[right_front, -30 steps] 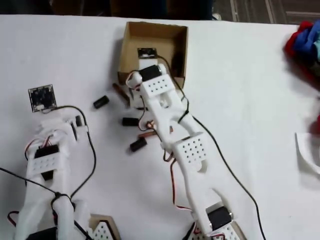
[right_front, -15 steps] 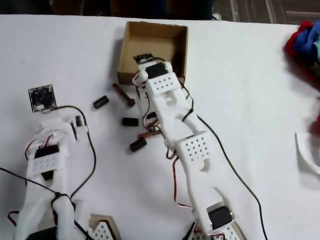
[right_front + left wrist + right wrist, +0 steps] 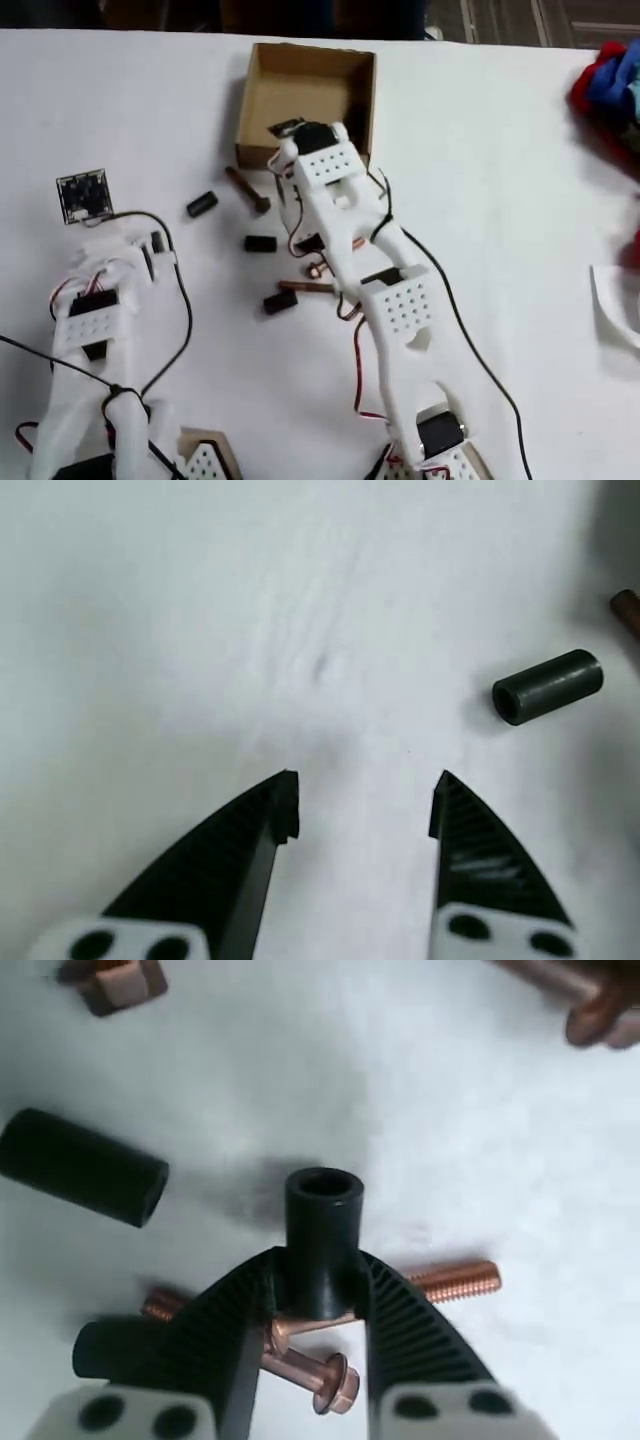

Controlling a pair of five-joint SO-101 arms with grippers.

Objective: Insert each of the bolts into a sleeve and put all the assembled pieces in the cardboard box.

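Observation:
My right gripper (image 3: 320, 1260) is shut on a black sleeve (image 3: 324, 1210), held upright above the white table. Below it lie copper bolts (image 3: 455, 1280) (image 3: 312, 1375) and another black sleeve (image 3: 85, 1167). In the high view the right arm (image 3: 335, 195) stretches toward the cardboard box (image 3: 246, 110). Beside it are loose sleeves (image 3: 202, 204) (image 3: 260, 243) (image 3: 280, 300) and bolts (image 3: 245, 188) (image 3: 305, 286). My left gripper (image 3: 365, 790) is open over bare table at the left, also seen in the high view (image 3: 150, 250). One sleeve (image 3: 548, 685) lies just beyond it.
A red and blue cloth (image 3: 610, 75) sits at the far right edge, with a white object (image 3: 615, 310) below it. Black cables trail from both arms. Open table lies between the arms and to the right of the box.
The right arm has pulled back from the box front and shifted right, uncovering bolts beneath it. The left arm has not moved.

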